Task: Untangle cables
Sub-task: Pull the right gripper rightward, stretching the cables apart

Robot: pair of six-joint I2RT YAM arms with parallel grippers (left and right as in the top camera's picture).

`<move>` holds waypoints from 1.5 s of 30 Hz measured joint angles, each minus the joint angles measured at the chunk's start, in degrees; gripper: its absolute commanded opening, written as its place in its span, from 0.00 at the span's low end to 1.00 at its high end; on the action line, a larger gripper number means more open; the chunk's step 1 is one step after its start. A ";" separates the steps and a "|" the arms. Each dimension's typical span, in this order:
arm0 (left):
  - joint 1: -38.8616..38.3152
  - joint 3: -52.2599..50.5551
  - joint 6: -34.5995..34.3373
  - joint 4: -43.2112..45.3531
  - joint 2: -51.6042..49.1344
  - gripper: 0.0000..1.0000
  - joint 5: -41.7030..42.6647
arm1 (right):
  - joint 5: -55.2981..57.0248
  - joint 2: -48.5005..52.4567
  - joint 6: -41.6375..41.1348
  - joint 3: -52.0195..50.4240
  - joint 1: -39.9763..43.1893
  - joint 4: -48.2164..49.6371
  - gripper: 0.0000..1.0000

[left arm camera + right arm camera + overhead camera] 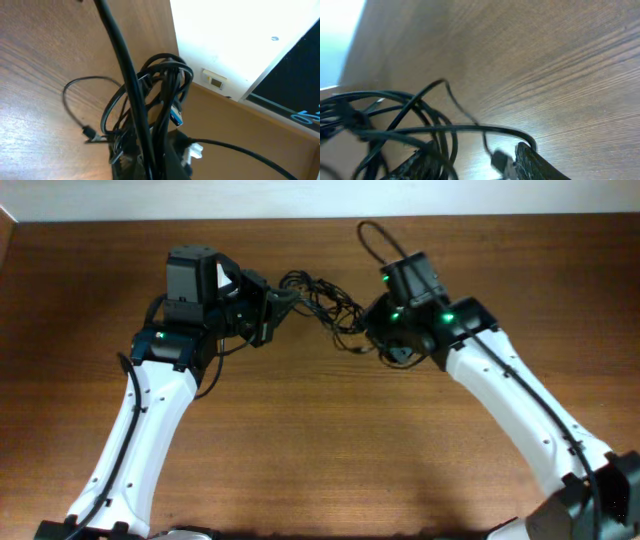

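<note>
The cables [322, 302] form a black tangle in the air above the wooden table between my two grippers. My left gripper [281, 301] is at the tangle's left end. In the left wrist view it [150, 162] is shut on a bundle of cables [165, 95] that rises in loops, with a blue plug [176, 116] hanging in it. My right gripper [364, 326] sits at the tangle's right end. In the right wrist view its jaws [475, 152] stand apart. Cable loops [420, 127] cross the gap, one strand lies over the right fingertip [527, 152], and a blurred plug [502, 162] hangs between the fingers.
A thicker black arm cable [378, 240] loops up behind the right wrist. Another thick cable [120, 55] crosses the left wrist view. The table's far edge [320, 218] lies just beyond the tangle.
</note>
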State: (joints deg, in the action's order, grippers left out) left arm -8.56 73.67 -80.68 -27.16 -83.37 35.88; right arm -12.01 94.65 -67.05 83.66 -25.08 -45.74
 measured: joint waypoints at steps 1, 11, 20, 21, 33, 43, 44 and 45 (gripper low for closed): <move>0.00 0.00 0.09 0.00 0.00 0.01 -0.35 | -1.88 -0.39 0.04 0.00 0.52 0.83 0.52; 0.00 0.00 0.13 0.02 0.00 0.00 -0.96 | -10.91 -0.46 -6.10 0.00 -1.57 2.93 0.54; 0.00 0.00 -0.17 -0.02 0.00 0.00 -0.94 | -12.13 4.00 -16.20 -0.09 -3.85 6.05 0.35; 0.00 0.00 -0.20 0.02 0.00 0.00 -0.94 | -12.44 4.11 -16.74 -0.17 -3.85 6.99 0.35; 0.46 0.00 -3.13 0.02 0.00 0.00 -4.79 | -11.43 4.66 -10.03 -0.15 -3.85 5.38 0.04; 5.22 -0.33 -1.95 0.07 0.00 0.03 -14.34 | -2.80 2.25 20.41 1.46 -4.61 -7.32 0.04; 5.33 -0.33 -1.79 -1.01 0.00 0.02 -15.89 | -3.04 1.22 23.71 1.40 -4.61 -6.51 0.04; 5.55 -0.31 -1.46 -2.19 0.00 0.00 -17.14 | -3.43 0.48 26.14 1.33 -4.59 -5.75 0.04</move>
State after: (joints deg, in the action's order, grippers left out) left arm -3.01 73.36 -82.15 -29.34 -83.37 18.74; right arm -15.44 95.13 -40.91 84.99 -29.67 -51.48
